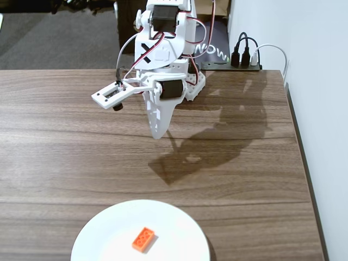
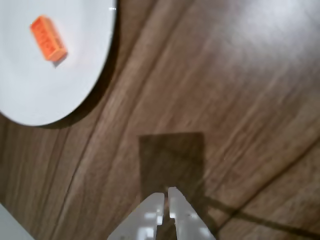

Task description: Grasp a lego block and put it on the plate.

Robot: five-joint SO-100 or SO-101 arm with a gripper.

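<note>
The orange lego block point(image 1: 143, 239) lies flat on the white plate point(image 1: 109, 234) at the table's front edge. In the wrist view the same lego block point(image 2: 48, 38) rests on the plate point(image 2: 75, 80) at the upper left. My gripper point(image 1: 158, 130) hangs above the middle of the table, well behind the plate, pointing down. Its white fingers point(image 2: 152, 210) rise from the bottom edge of the wrist view, the gripper point(image 2: 166, 192) shut with nothing between them.
The brown wooden table point(image 1: 65, 157) runs to a white wall on the right. A black power strip with plugged cables point(image 1: 244, 57) sits to the right of the arm's base. The gripper's shadow point(image 1: 185, 160) falls on the wood.
</note>
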